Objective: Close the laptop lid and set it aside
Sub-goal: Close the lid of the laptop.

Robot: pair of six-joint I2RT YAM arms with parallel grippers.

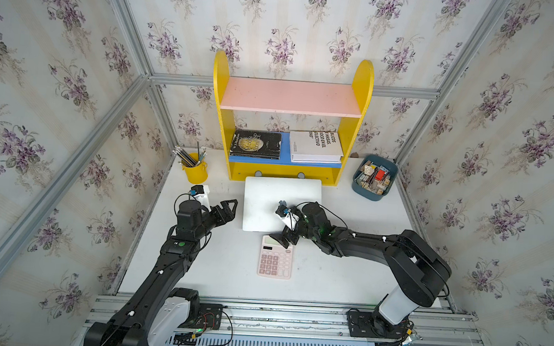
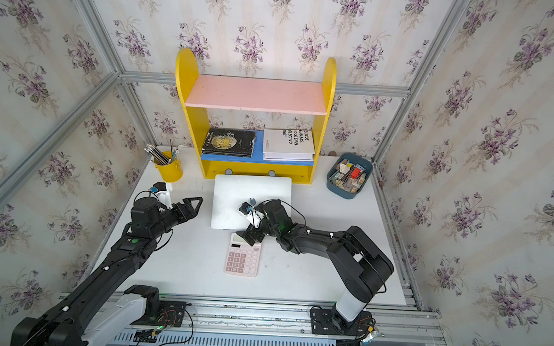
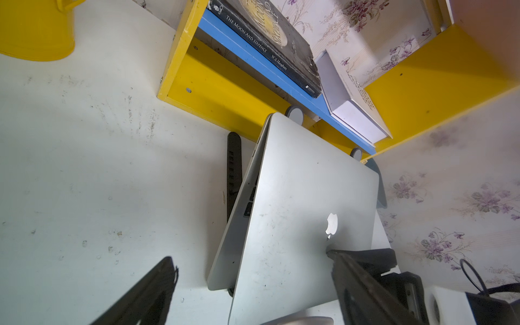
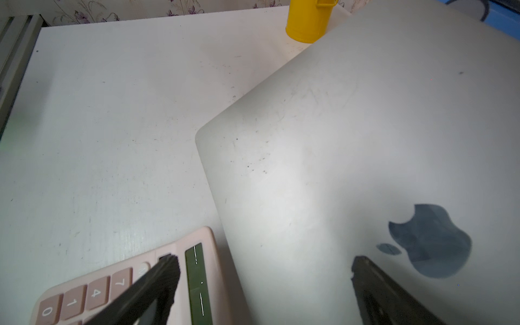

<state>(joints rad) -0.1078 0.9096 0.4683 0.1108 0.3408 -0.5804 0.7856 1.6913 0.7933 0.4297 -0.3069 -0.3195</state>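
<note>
The silver laptop [image 1: 281, 204] sits in front of the yellow shelf, propped on a black folding stand [image 3: 234, 168]. The laptop lid [image 3: 295, 197], apple logo up, is lowered almost onto the base. A narrow wedge remains along one side, where dark keys [image 3: 250, 202] show. My left gripper [image 1: 230, 207] hovers open just left of the laptop, and in its wrist view the lid's corner lies between its fingers [image 3: 157, 287]. At the laptop's front edge my right gripper [image 1: 284, 237] is open, one finger over the lid [image 4: 309, 168], one over the pink calculator [image 4: 112, 287].
The pink calculator [image 1: 275, 259] lies directly in front of the laptop. A yellow pencil cup [image 1: 195, 171] stands at the back left and a blue bin of small items [image 1: 374, 177] at the back right. The shelf [image 1: 291, 96] holds two books.
</note>
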